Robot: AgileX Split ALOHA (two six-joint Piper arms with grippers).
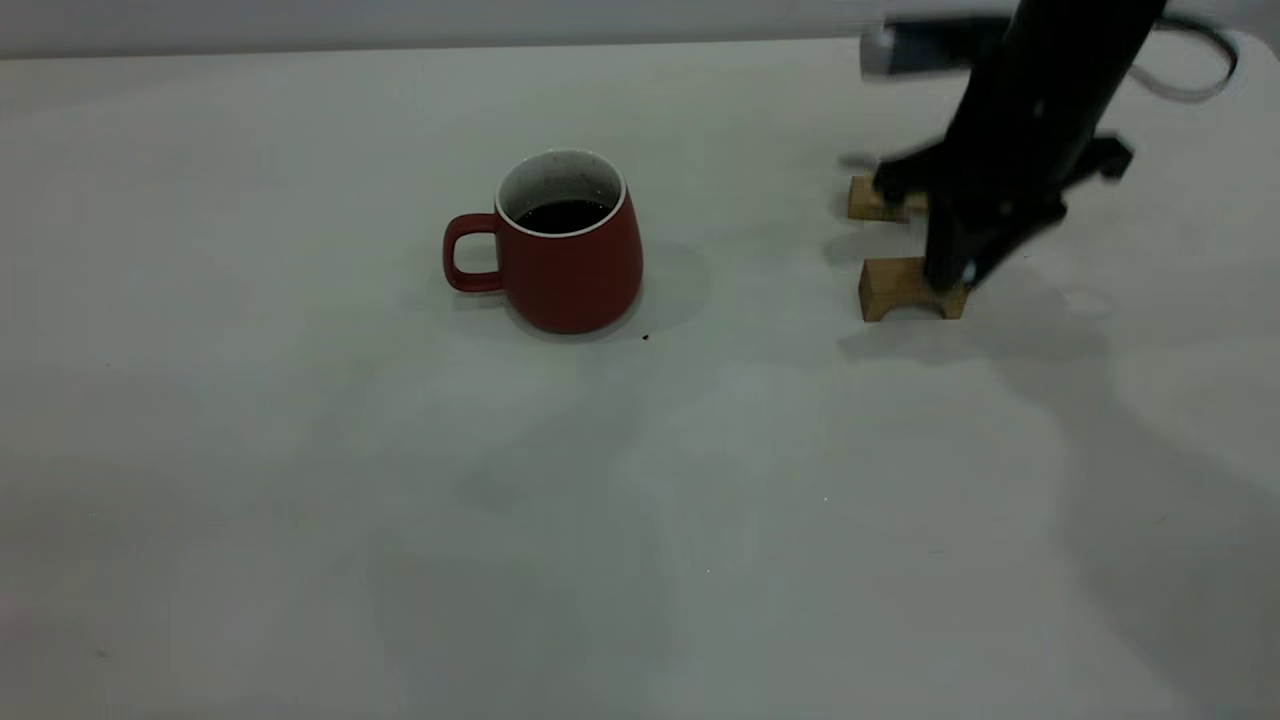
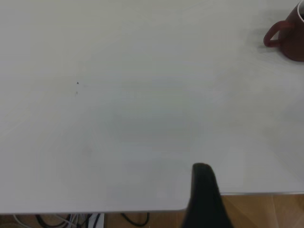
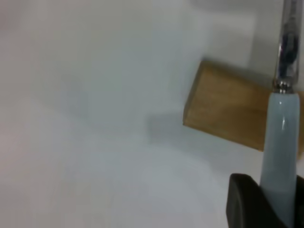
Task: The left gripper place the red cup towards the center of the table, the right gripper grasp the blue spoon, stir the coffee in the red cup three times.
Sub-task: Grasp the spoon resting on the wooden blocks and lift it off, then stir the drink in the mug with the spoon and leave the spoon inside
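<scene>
The red cup point(image 1: 570, 265) stands upright near the middle of the table point(image 1: 300, 500), handle pointing left, with dark coffee point(image 1: 563, 215) inside. It also shows at the edge of the left wrist view as the red cup point(image 2: 289, 40), far from that arm. Only one dark finger point(image 2: 204, 194) of my left gripper shows, back at the table's edge with nothing near it. My right gripper point(image 1: 950, 275) hangs over the wooden blocks at the right. In the right wrist view the right gripper point(image 3: 280, 204) is shut on the pale handle of the blue spoon point(image 3: 280, 142).
Two tan wooden blocks point(image 1: 905, 285) point(image 1: 870, 200) sit under the right gripper; one wooden block point(image 3: 228, 111) lies behind the spoon in the right wrist view. A tiny dark speck point(image 1: 645, 338) lies by the cup's base. A cable point(image 1: 1200, 70) loops at the back right.
</scene>
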